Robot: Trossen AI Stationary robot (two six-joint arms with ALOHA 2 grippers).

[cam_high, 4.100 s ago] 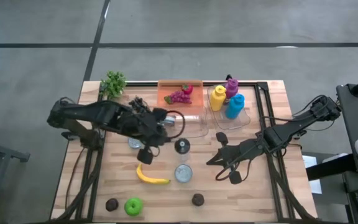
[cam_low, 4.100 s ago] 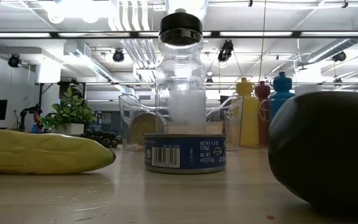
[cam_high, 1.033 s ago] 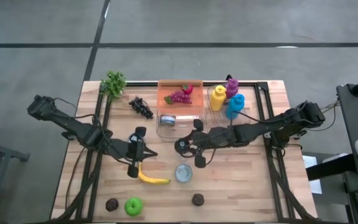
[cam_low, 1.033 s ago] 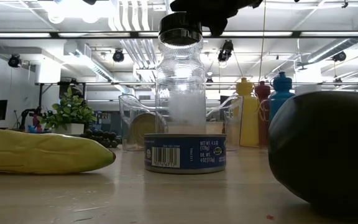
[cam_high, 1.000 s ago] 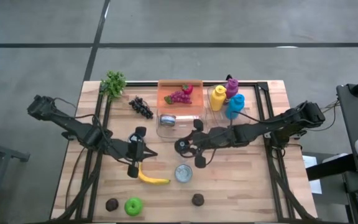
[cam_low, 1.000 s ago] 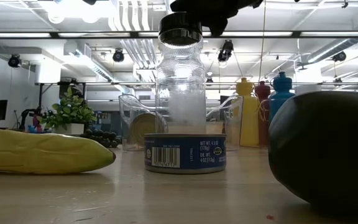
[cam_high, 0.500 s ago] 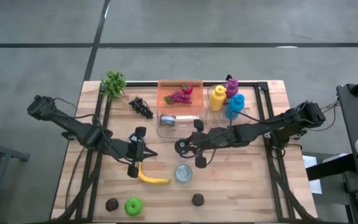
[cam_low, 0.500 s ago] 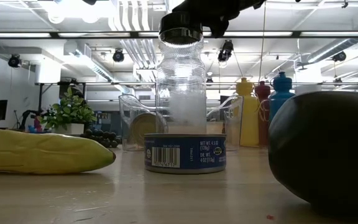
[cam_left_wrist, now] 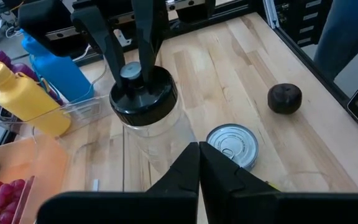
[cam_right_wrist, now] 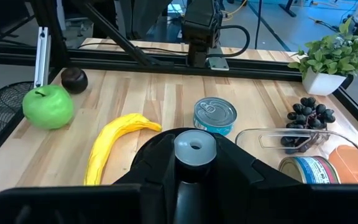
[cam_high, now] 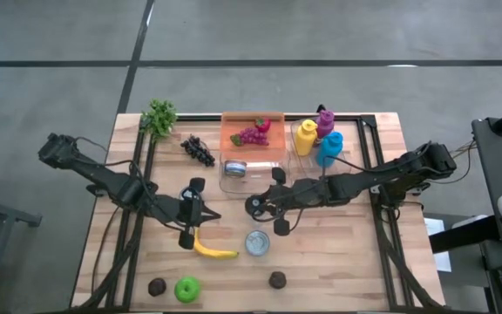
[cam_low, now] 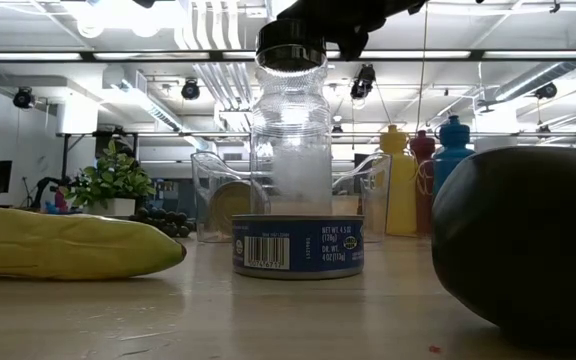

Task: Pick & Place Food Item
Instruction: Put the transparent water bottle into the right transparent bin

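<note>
R gripper (cam_high: 260, 208) is clamped on the black cap of clear jar (cam_left_wrist: 145, 115) mid-table by tuna can (cam_high: 257, 242); cap-only grip could slip/tip on lift; L gripper (cam_high: 197, 215) shut near banana (cam_high: 212, 248).

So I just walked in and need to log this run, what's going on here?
The right gripper has closed on the black cap of a clear jar standing mid-table, just behind a small tin can. The left gripper waits shut, holding nothing, next to a banana. A green apple lies near the front edge; grapes sit in an orange tray at the back.
</note>
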